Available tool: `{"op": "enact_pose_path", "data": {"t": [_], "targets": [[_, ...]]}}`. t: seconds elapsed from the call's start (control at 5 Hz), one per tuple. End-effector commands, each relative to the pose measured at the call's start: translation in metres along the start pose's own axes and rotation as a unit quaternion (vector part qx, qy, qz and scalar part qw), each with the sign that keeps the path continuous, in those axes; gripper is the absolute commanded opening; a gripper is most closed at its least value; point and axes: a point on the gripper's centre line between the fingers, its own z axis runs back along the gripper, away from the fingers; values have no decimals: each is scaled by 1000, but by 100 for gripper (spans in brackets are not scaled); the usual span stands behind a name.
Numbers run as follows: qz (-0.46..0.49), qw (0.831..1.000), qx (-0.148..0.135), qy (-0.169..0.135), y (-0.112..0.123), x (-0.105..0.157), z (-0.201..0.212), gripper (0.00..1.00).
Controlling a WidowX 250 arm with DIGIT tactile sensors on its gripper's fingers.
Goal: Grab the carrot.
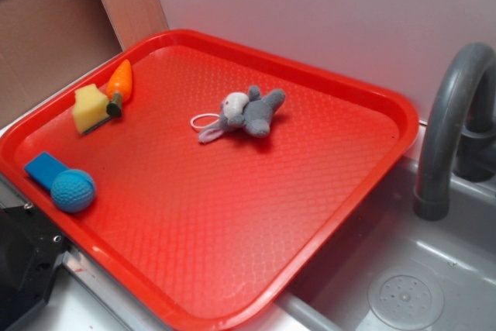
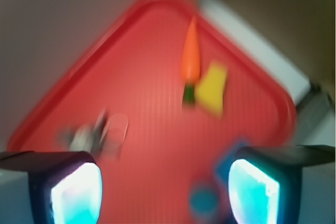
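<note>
A large red plastic tray [image 1: 325,191] with a textured floor and raised rim is resting with one corner hanging over a grey sink basin [image 1: 434,284], where a grey curved faucet [image 1: 449,114] is standing at the right. Everything loose is sitting inside the tray. Near the tray's middle, a grey plush mouse toy [image 1: 248,112] with a white loop is lying on its side. At the tray's left edge, a blue knitted ball [image 1: 73,190] is touching a flat blue rectangular block [image 1: 45,167]. Toward the far left corner, a yellow sponge block [image 1: 91,108] is sitting just beside the small orange toy carrot [image 1: 120,83], whose dark green stem end is pointing toward the sponge while its tapered tip is pointing at the tray's far rim. The carrot is lying flat on the tray floor, touched by nothing but the sponge.

In the blurred wrist view, the hand [image 2: 165,190] is hanging released above the tray, its two fingers [image 2: 73,192] spread wide and gripping nothing, well apart from the carrot.
</note>
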Motion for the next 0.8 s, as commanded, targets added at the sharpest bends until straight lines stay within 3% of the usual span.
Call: {"op": "enact_pose_path", "data": {"t": [0.0,0.2,0.6], "targets": [[21,997,41,-64,7,51,-60,100],[21,997,55,-57,13,61,-79,100],[14,996,85,-28,48,63,-104,100]]}}
